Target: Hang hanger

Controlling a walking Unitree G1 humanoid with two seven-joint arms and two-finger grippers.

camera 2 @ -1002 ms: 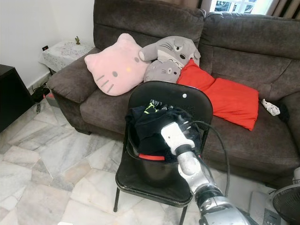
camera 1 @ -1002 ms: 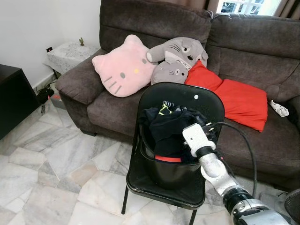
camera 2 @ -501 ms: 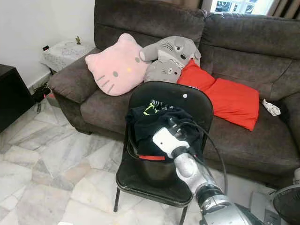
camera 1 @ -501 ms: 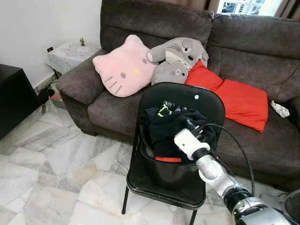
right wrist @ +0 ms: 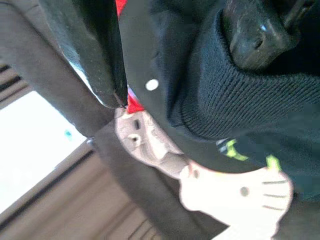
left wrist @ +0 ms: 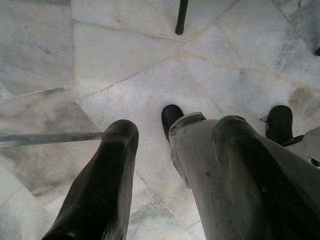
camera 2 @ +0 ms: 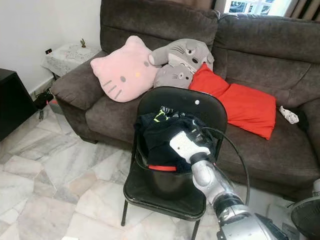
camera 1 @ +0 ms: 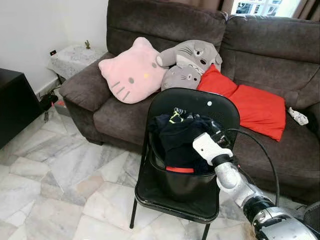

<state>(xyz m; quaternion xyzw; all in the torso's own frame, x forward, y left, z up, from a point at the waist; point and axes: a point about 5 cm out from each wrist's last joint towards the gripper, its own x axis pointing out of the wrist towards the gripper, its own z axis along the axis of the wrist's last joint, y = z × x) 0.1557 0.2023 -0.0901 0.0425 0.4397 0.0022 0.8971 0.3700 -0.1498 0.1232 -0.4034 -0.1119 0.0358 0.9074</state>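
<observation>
Centre frame, the right gripper [camera 1: 216, 134] reaches into the dark clothes [camera 1: 182, 135] heaped in a basket [camera 1: 182, 182] on the black chair [camera 1: 192, 102]; I can't tell its grip. No hanger is distinguishable. The left gripper [left wrist: 170, 140] hangs released over the floor [left wrist: 125, 60].

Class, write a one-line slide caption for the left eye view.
Robot's right gripper reaches into dark clothes piled in a black basket on a black chair before a brown sofa.

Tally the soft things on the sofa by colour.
Pink: 1, cat-face cushion
Grey: 2, large plush and small plush
Red: 2, upper cushion and lower cushion
White: 1, small cloth item on the sofa's right end
Total: 6
</observation>
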